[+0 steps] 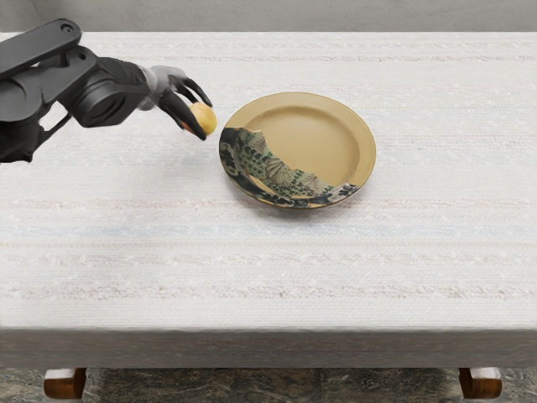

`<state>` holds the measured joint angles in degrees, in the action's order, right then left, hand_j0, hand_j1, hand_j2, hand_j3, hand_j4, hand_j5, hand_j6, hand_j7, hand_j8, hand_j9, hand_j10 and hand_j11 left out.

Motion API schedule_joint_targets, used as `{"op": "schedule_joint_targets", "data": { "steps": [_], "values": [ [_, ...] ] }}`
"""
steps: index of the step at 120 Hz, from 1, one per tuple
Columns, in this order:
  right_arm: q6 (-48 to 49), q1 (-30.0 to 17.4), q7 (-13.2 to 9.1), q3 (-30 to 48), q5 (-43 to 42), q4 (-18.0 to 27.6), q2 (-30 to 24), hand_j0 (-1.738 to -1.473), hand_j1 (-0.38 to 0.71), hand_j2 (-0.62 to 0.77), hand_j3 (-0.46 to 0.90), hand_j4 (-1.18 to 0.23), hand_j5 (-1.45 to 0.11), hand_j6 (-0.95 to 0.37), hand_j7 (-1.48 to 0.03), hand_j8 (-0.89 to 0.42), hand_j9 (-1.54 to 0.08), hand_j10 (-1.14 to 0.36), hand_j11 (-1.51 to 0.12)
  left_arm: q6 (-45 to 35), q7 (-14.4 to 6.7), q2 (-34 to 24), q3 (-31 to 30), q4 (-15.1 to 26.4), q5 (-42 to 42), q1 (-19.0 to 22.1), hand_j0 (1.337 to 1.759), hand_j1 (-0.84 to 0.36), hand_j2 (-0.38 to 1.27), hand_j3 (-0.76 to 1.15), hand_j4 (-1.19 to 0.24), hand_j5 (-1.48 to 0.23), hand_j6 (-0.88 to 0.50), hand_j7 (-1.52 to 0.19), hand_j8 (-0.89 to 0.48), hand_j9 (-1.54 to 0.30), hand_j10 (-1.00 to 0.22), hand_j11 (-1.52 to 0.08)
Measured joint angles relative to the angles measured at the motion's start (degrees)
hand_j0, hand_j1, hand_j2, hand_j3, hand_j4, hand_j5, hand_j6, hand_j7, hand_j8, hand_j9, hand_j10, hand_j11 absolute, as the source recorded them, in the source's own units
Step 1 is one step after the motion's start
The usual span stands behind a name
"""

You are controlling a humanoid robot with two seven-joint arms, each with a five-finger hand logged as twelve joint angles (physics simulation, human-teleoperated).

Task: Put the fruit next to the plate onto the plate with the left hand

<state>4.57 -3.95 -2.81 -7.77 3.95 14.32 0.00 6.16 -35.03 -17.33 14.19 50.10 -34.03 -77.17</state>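
A small yellow-orange fruit (204, 117) sits just left of the plate's rim, held between the dark fingers of my left hand (190, 105). The arm reaches in from the left edge, and the hand is curled around the fruit from above and from the left. The plate (336, 126) is tan with a dark green patterned band along its near-left rim, and nothing lies on it. I cannot tell whether the fruit is lifted off the table or still rests on it. The right arm does not show.
The table (268, 269) has a pale woven cloth over it. Its front edge runs along the bottom, with two wooden feet (64, 382) below.
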Motion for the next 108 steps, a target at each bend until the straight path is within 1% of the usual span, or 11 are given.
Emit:
{"op": "schedule_joint_targets", "data": {
  "steps": [7, 14, 21, 27, 39, 52, 56, 63, 76, 95, 108],
  "values": [
    [0.0, 0.0, 0.0, 0.0, 0.0, 0.0, 0.0, -1.658, -0.33, 0.0, 0.0, -0.01, -0.02, -0.01, -0.02, -0.01, -0.02, -0.01, -0.02, 0.9, 0.0, 1.0, 1.8, 0.0, 1.0, 0.0, 1.654, -0.36, 0.5, 0.0, -0.52, -1.05, -0.35, -1.01, -0.35, -1.01, -0.75, -1.01],
    [0.0, 0.0, 0.0, 0.0, 0.0, 0.0, 0.0, -1.658, -0.33, 0.0, 0.0, -0.01, -0.02, -0.01, -0.02, -0.01, -0.02, -0.01, -0.02, 1.4, 0.0, 2.0, 3.4, 0.0, 1.3, 0.0, 1.653, -0.35, 0.41, 0.0, -0.52, -1.05, -0.34, -1.02, -0.35, -1.01, -0.75, -1.02],
    [0.0, 0.0, 0.0, 0.0, 0.0, 0.0, 0.0, -1.658, -0.33, 0.0, 0.0, -0.01, -0.02, -0.01, -0.02, -0.01, -0.02, -0.01, -0.02, 1.8, 0.0, 3.7, 4.4, 0.0, 2.0, 0.1, 1.653, -0.34, 0.44, 0.0, -0.53, -1.07, -0.35, -1.03, -0.35, -1.02, -0.76, -1.02],
    [0.0, 0.0, 0.0, 0.0, 0.0, 0.0, 0.0, -1.658, -0.33, 0.0, 0.0, -0.01, -0.02, -0.01, -0.02, -0.01, -0.02, -0.01, -0.02, 2.0, 0.0, 4.3, 5.1, 0.0, 2.6, 0.1, 1.653, -0.34, 0.39, 0.0, -0.53, -1.07, -0.34, -1.03, -0.35, -1.02, -0.76, -1.03],
    [0.0, 0.0, 0.0, 0.0, 0.0, 0.0, 0.0, -1.658, -0.33, 0.0, 0.0, -0.01, -0.02, -0.01, -0.02, -0.01, -0.02, -0.01, -0.02, 2.3, 0.0, 6.4, 5.8, -0.1, 3.2, 0.0, 1.652, -0.4, 0.51, 0.0, -0.5, -1.09, -0.31, -1.04, -0.32, -1.03, -0.75, -1.04],
    [0.0, 0.0, 0.0, 0.0, 0.0, 0.0, 0.0, -1.658, -0.33, 0.0, 0.0, -0.01, -0.02, -0.01, -0.02, -0.01, -0.02, -0.01, -0.02, 2.4, 0.0, 8.8, 7.0, -0.2, 3.7, 0.0, 1.651, -0.37, 0.45, 0.0, -0.49, -1.11, -0.31, -1.05, -0.32, -1.04, -0.76, -1.05],
    [0.0, 0.0, 0.0, 0.0, 0.0, 0.0, 0.0, -1.658, -0.33, 0.0, 0.0, -0.01, -0.02, -0.01, -0.02, -0.01, -0.02, -0.01, -0.02, 2.4, 0.0, 8.9, 7.3, -0.2, 3.7, 0.0, 1.65, -0.36, 0.4, 0.0, -0.5, -1.11, -0.31, -1.05, -0.32, -1.04, -0.76, -1.05],
    [0.0, 0.0, 0.0, 0.0, 0.0, 0.0, 0.0, -1.658, -0.33, 0.0, 0.0, -0.01, -0.02, -0.01, -0.02, -0.01, -0.02, -0.01, -0.02, 2.3, 0.0, 9.0, 7.6, -0.3, 3.6, 0.6, 1.65, -0.36, 0.43, 0.0, -0.51, -1.11, -0.32, -1.06, -0.32, -1.04, -0.76, -1.05],
    [0.0, 0.0, 0.0, 0.0, 0.0, 0.0, 0.0, -1.658, -0.33, 0.0, 0.0, -0.01, -0.02, -0.01, -0.02, -0.01, -0.02, -0.01, -0.02, 2.3, 0.0, 9.3, 7.6, -0.4, 3.6, 2.1, 1.649, -0.37, 0.45, 0.0, -0.51, -1.1, -0.31, -1.07, -0.32, -1.05, -0.76, -1.05],
    [0.0, 0.0, 0.0, 0.0, 0.0, 0.0, 0.0, -1.658, -0.33, 0.0, 0.0, -0.01, -0.02, -0.01, -0.02, -0.01, -0.02, -0.01, -0.02, 2.2, 0.0, 10.1, 5.5, -0.6, 2.9, 2.6, 1.648, -0.38, 0.45, 0.0, -0.5, -1.11, -0.29, -1.09, -0.3, -1.06, -0.77, -1.06],
    [0.0, 0.0, 0.0, 0.0, 0.0, 0.0, 0.0, -1.658, -0.33, 0.0, 0.0, -0.01, -0.02, -0.01, -0.02, -0.01, -0.02, -0.01, -0.02, 1.7, 0.0, 14.7, 1.7, -2.8, -1.3, 1.8, 1.647, -0.38, 0.46, 0.0, -0.49, -1.13, -0.28, -1.11, -0.3, -1.07, -0.78, -1.07]
  ]
}}
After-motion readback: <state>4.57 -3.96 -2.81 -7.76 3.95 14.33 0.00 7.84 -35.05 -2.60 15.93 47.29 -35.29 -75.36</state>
